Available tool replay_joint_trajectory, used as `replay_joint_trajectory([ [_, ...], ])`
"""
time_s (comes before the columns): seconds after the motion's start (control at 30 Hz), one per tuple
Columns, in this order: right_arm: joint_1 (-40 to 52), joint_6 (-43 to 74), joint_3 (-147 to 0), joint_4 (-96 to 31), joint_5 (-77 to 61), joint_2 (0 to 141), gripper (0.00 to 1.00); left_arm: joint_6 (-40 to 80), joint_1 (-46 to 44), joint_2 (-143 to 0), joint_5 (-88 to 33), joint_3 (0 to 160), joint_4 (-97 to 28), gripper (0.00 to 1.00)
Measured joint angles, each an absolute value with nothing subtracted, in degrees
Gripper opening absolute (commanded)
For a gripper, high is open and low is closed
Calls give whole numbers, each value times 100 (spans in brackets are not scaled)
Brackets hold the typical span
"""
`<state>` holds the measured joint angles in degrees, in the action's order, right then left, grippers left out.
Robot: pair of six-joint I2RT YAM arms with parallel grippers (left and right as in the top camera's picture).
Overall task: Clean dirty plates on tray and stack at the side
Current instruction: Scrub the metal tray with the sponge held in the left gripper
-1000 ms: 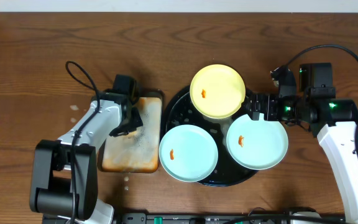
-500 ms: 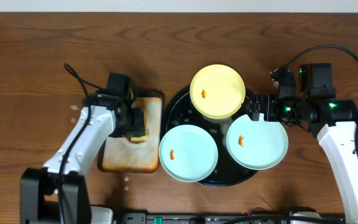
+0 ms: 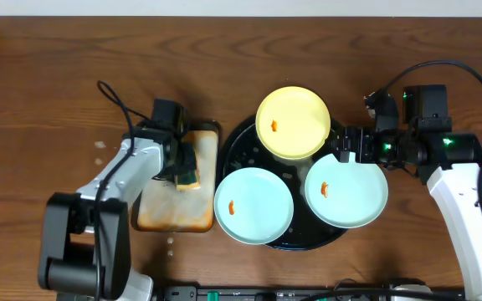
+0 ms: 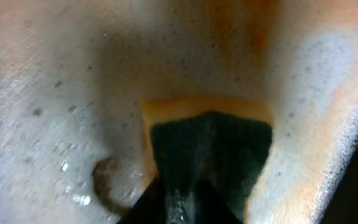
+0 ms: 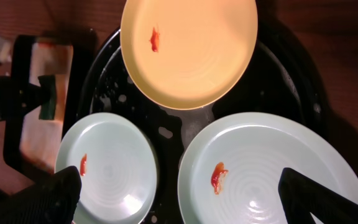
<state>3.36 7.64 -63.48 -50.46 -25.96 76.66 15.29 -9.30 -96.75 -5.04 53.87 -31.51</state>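
Left claw (image 3: 182, 164) was clamped on the green-and-yellow sponge (image 3: 190, 177), holding it against the rusty-orange tray (image 3: 167, 211). The wrist view showed why: the sponge lay scouring side towards the lens, pinched between the dark fingers, with white lather on the tray below. My read is that it was already scrubbing the tray with the soapy sponge.

Over on the other side, the right claw (image 3: 346, 147) was spread wide with nothing in its grip. Its own camera showed the two fingers (image 5: 58, 190) far apart at the bottom corners of the picture. It hovered at the back edge of the right mint plate (image 3: 354, 199), probably set to steady or lift that plate once the sponge arrived.

All three plates sat on the black tray (image 3: 233, 142), none of them cleaned. The yellow plate (image 3: 295, 125) lay at the back. The left mint plate (image 3: 253, 207) was at the front, its rim hanging over the tray's edge towards the sponge tray. Each one carried its small orange smear. Flecks of foam (image 5: 166, 132) dotted the black tray between them.

Nothing was stacked on the wooden surface (image 3: 40, 84) yet, so the job looked barely begun. The next move would call for swinging the soapy sponge across to a plate, and the left mint plate was closest.
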Motion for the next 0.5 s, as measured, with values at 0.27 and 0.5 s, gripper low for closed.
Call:
replay_joint_trajectory([
  [0.27, 336, 764, -6348, -5035, -2596, 7666, 99, 1466, -980, -9874, -497, 5419, -3164, 8],
  [0.5, 336, 764, -6348, -5033, -2596, 7666, 99, 1380, -982, -9837, -495, 5808, -4042, 32],
])
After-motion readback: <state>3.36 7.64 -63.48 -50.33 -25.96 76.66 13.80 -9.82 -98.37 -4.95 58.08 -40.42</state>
